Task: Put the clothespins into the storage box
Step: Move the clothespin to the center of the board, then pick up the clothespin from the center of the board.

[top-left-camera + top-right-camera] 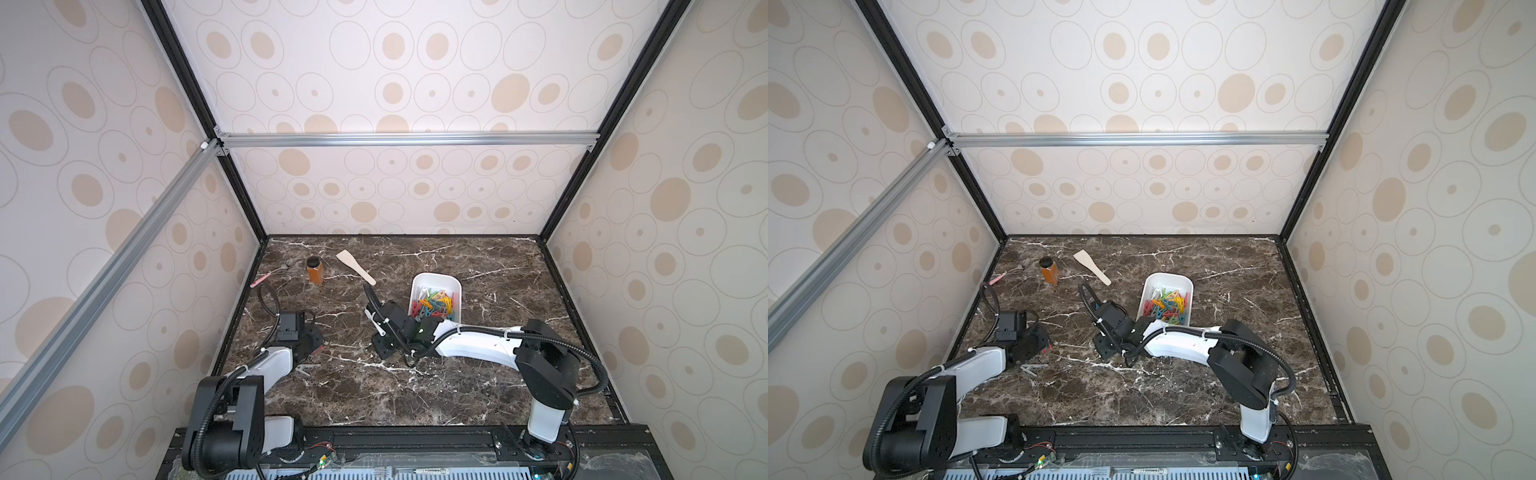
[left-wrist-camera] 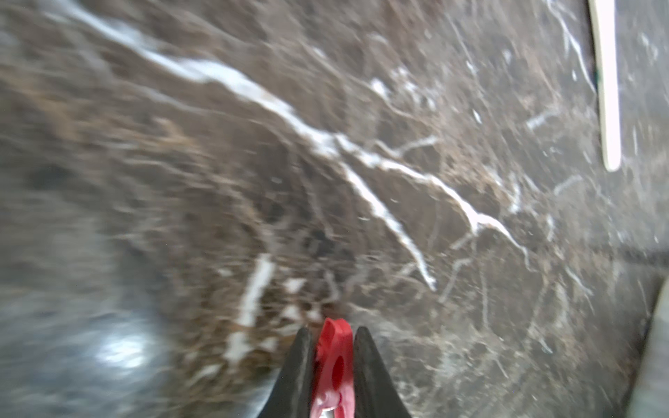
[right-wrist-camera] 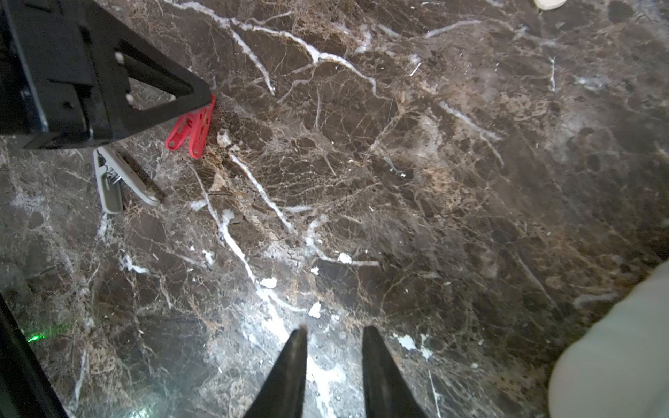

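My left gripper (image 2: 333, 331) is shut on a red clothespin (image 2: 335, 347), low over the marble at the left; the same red clothespin (image 3: 192, 130) shows in the right wrist view, hanging from the left fingertips (image 3: 202, 97). A grey clothespin (image 1: 307, 369) lies flat on the table just in front of it. The white storage box (image 1: 436, 276) stands right of centre and holds several coloured clothespins (image 1: 436, 305). My right gripper (image 3: 335, 331) is open over bare marble with nothing between its fingers. Its arm (image 1: 478, 345) reaches in beside the near end of the box.
An amber jar (image 1: 314, 270) with a black lid, a pale wooden spatula (image 1: 355, 267) and a pink-handled slim tool (image 1: 266, 277) lie at the back left. Patterned walls close in the table on three sides.
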`<state>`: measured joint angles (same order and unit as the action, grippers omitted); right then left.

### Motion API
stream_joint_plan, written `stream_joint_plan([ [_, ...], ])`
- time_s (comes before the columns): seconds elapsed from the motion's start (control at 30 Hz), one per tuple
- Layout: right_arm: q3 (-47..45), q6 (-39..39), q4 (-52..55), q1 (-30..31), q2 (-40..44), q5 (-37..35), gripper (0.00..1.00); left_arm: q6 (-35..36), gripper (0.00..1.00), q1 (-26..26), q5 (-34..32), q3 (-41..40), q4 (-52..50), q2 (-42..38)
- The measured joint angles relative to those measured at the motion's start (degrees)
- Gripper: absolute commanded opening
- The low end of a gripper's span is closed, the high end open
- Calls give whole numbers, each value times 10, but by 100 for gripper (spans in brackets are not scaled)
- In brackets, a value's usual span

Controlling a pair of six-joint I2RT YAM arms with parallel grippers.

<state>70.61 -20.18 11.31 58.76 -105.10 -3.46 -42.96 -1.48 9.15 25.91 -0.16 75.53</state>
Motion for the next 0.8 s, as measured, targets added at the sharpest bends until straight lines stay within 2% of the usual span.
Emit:
stream_joint_plan([
  [0.1, 0, -1, 0, 0, 0, 0, 29, 7, 35, -13, 1, 10, -26, -4],
  [0.23, 1, -2, 1, 0, 1, 0, 29, 19, 37, -15, -16, 10, -90, -59],
  [0.43, 9, -5, 0, 0, 1, 2, 29, 28, 31, -30, -31, 4, -127, -97],
  [0.67, 9, -6, 0, 0, 1, 2, 29, 47, 25, -38, -33, 3, -126, -56],
  [0.8, 9, -8, 0, 0, 1, 2, 29, 60, 17, -38, -34, 9, -107, -35],
])
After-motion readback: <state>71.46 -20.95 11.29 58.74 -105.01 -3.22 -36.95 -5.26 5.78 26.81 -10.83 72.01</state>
